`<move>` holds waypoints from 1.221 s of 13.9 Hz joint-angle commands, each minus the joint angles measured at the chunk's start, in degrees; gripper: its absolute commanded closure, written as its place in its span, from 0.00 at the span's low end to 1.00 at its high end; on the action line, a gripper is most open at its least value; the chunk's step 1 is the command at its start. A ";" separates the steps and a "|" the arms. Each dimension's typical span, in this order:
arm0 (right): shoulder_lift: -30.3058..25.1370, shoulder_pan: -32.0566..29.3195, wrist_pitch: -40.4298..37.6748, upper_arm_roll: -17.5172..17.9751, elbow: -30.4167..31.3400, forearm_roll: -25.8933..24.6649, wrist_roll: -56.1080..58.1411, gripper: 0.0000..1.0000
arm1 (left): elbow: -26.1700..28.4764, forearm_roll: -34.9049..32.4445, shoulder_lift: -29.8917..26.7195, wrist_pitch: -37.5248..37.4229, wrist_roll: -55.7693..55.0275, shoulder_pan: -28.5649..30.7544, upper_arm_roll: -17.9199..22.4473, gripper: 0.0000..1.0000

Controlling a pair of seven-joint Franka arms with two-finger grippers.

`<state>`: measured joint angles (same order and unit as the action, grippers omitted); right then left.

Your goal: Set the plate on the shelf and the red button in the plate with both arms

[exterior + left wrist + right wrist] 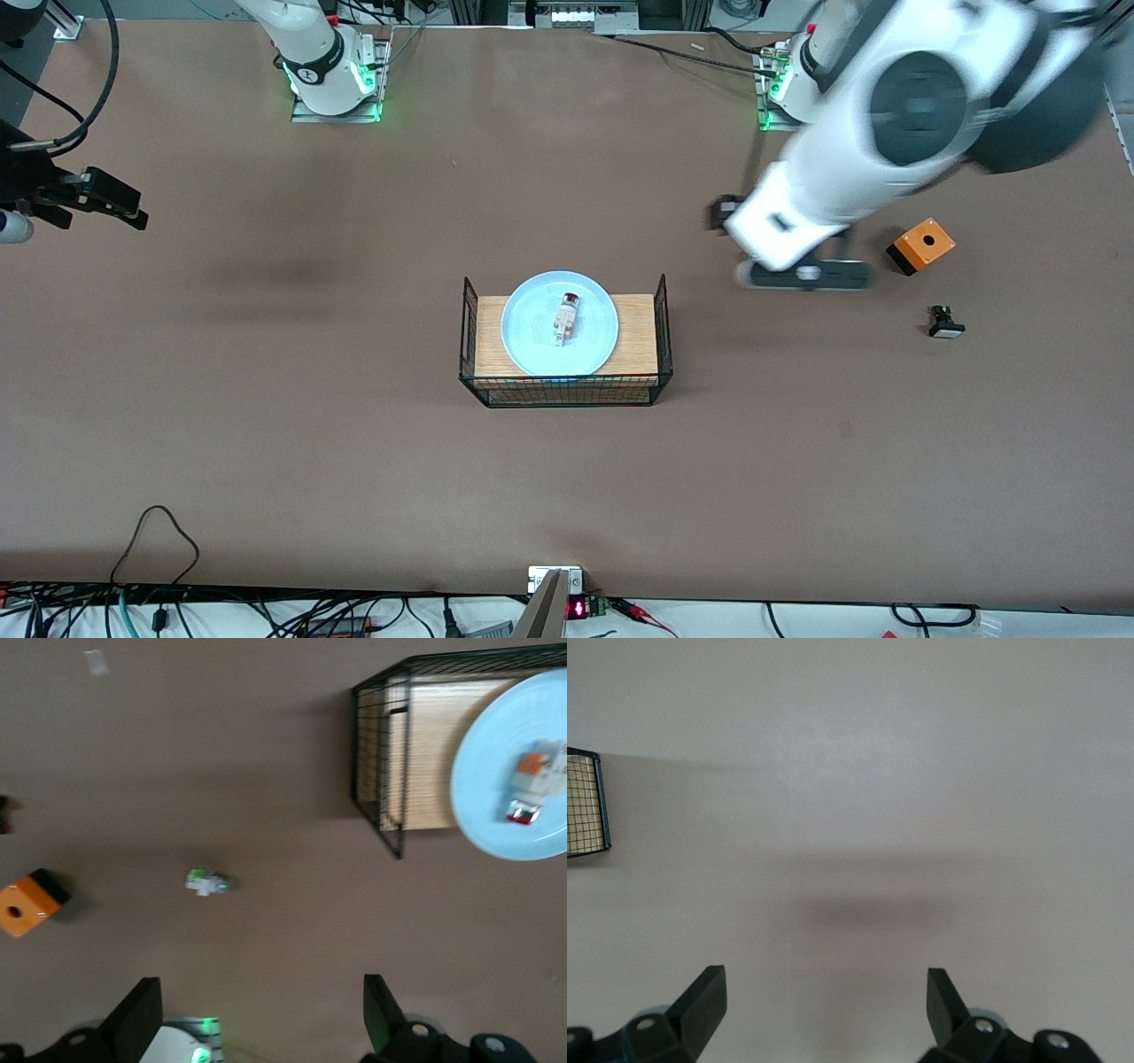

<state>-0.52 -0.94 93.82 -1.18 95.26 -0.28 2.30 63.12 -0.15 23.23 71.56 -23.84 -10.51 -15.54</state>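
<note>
The pale-blue plate (532, 341) lies on a wooden board inside a black wire basket (567, 390) at the table's middle. The red button (565, 319) lies on the plate, its red cap pointing toward the robots' bases. Both also show in the left wrist view: plate (496, 806), button (534, 784). My left gripper (802, 273) (261, 1019) is open and empty, over bare table between the basket and an orange box. My right gripper (124, 208) (824, 1010) is open and empty, over bare table toward the right arm's end.
An orange box with a black hole (921, 244) (27, 904) and a small black part with a white cap (945, 322) lie toward the left arm's end. A white-and-green part (206, 881) lies on the table under the left arm. Cables run along the table's near edge.
</note>
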 commanded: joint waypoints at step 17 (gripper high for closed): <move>1.31 1.64 -4.61 -0.22 -4.63 -3.58 0.16 0.00 | 37.25 -1.00 -28.24 22.31 22.08 6.30 14.57 0.00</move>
<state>0.47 0.81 89.86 -1.19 93.72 -2.32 2.42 99.46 -0.21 -4.06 93.57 -2.42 -3.43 -1.65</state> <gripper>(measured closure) 0.000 0.000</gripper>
